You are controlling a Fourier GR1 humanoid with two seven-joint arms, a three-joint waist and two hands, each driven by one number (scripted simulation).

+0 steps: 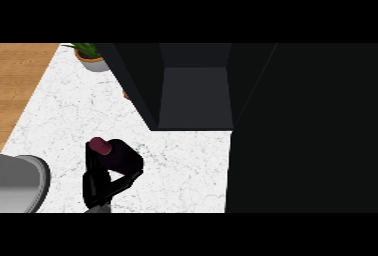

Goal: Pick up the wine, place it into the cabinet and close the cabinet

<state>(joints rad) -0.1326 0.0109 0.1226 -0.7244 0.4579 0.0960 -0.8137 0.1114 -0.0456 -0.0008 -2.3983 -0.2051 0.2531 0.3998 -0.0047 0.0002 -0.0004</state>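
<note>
Because the task calls for wine to go into a cabinet, most of what shows is arranged around that job. A dark cabinet [196, 85] stands on a white marbled counter [74, 115], its door [303, 130] swung out so that it fills the right side of the head view and leaves the grey inner floor open to receive something.

Low and left of centre, a black hand [109, 177] rises from the lower edge. By its place on the left it seems to be the robot's left hand, though that is a judgement. Its fingers and thumb curl round a dark wine bottle [100, 145], whose maroon top pokes out above them. The bottle is held near the counter, well short of the cabinet opening and to its lower left; the hand hides part of it, so I cannot tell whether its base is lifted or resting.

The other hand does not show at all.

A grey rounded shape [18, 182] sits at the left edge. A potted plant [90, 55] stands at the far corner, away from the work.
</note>
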